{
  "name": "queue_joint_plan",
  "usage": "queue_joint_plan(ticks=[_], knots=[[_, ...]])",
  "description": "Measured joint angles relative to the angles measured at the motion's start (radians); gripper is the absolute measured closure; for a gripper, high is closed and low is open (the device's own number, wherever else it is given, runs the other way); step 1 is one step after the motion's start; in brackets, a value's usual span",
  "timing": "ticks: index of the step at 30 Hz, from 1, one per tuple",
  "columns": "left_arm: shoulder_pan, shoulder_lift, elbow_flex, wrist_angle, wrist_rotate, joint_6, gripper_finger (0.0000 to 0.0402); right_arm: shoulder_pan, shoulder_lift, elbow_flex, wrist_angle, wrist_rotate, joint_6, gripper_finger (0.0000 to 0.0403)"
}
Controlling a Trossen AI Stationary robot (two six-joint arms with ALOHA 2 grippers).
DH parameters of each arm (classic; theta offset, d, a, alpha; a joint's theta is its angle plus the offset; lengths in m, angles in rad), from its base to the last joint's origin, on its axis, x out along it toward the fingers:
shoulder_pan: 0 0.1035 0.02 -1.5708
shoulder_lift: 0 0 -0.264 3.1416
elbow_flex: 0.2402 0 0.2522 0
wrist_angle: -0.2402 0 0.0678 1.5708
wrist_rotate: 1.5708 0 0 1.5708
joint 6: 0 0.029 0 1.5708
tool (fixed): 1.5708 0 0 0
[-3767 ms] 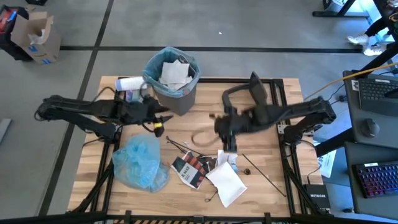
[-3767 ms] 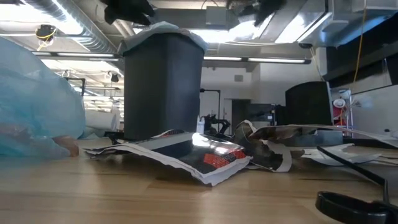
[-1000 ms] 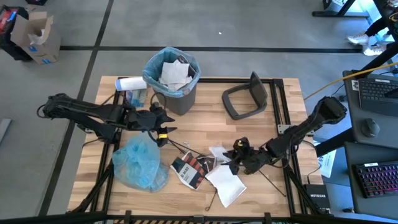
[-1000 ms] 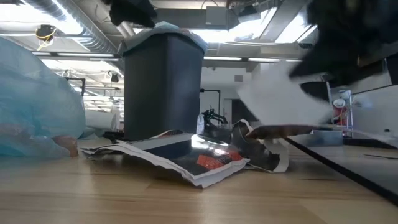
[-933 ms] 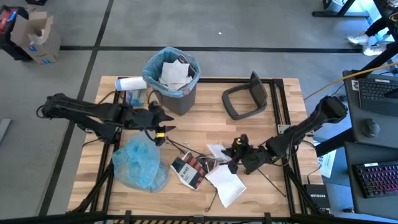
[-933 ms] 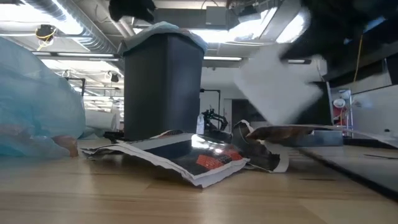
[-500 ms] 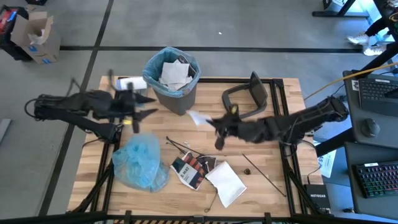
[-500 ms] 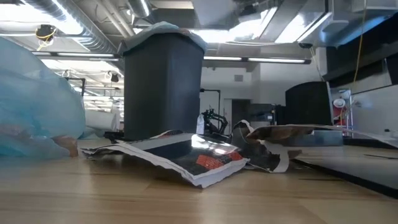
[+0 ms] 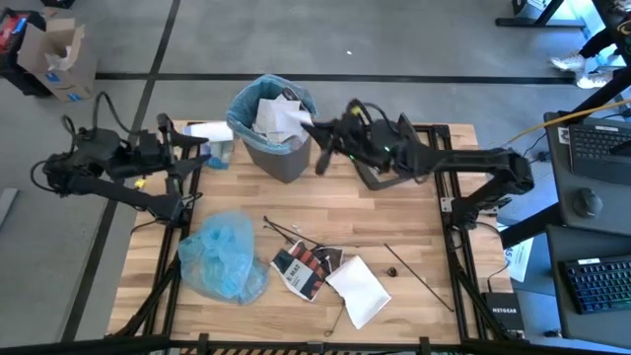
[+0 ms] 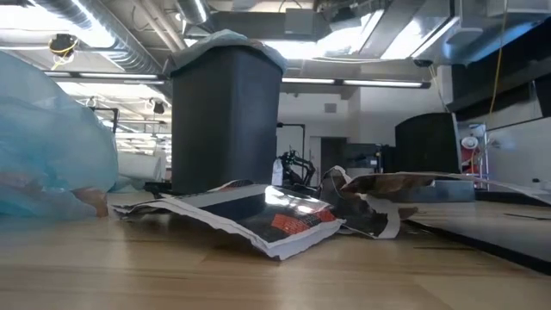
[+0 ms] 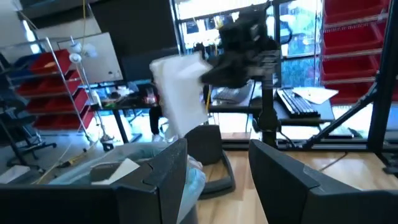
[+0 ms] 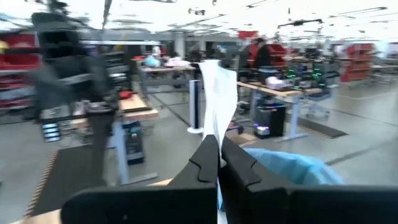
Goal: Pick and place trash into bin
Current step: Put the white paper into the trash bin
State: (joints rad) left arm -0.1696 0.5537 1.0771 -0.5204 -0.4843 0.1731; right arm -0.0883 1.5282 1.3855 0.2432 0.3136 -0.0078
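Right gripper (image 9: 317,133) pinches thin white paper (image 9: 296,125) (creased, flat) above the tapered bin (image 9: 273,126).

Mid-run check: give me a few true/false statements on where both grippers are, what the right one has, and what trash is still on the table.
1. The right gripper is shut on a white piece of paper at the rim of the bin. True.
2. The left gripper holds the blue plastic bag. False: its fingers stand open and empty beside the bin; the bag lies on the table.
3. The printed packet is already in the bin. False: it lies on the table beside a white mailer.
4. The grey lid lies on the table, off the bin. True.
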Motion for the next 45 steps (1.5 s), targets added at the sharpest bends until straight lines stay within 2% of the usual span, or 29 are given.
queue_joint_plan(ticks=[5,9,12,18,21,25,30,35,40,45], knots=[[0.000,-0.007,-0.006,-0.036,-0.001,-0.005,0.0235,-0.082,0.122,0.093,0.003,-0.001,0.014,0.0402],[0.000,-0.007,-0.006,-0.091,0.002,-0.017,0.0235,-0.125,0.205,0.165,-0.046,-0.004,0.108,0.0393],[0.000,-0.006,-0.006,-0.109,0.001,-0.042,0.0235,-0.137,0.228,0.225,-0.146,-0.011,0.107,0.0357],[0.000,-0.003,-0.006,-0.123,0.002,-0.044,0.0235,-0.134,0.230,0.303,-0.343,-0.013,0.057,0.0249],[0.000,0.001,-0.006,-0.123,0.001,-0.045,0.0235,-0.134,0.227,0.368,-0.461,-0.012,0.056,0.0207],[0.000,0.022,-0.006,-0.124,0.001,-0.045,0.0235,-0.109,0.227,0.479,-0.708,-0.044,0.062,0.0177],[0.000,0.058,-0.007,-0.140,0.001,-0.057,0.0235,-0.025,0.225,0.539,-0.990,-0.128,0.082,0.0169],[0.000,0.093,-0.007,-0.172,0.001,-0.090,0.0235,0.091,0.224,0.452,-1.156,-0.153,0.164,0.0169],[0.000,0.129,-0.007,-0.171,0.000,-0.089,0.0235,0.199,0.225,0.221,-1.130,-0.162,0.293,0.0168],[0.000,0.181,-0.007,-0.154,0.000,-0.091,0.0235,0.277,0.226,-0.013,-1.063,-0.263,0.488,0.0168]])
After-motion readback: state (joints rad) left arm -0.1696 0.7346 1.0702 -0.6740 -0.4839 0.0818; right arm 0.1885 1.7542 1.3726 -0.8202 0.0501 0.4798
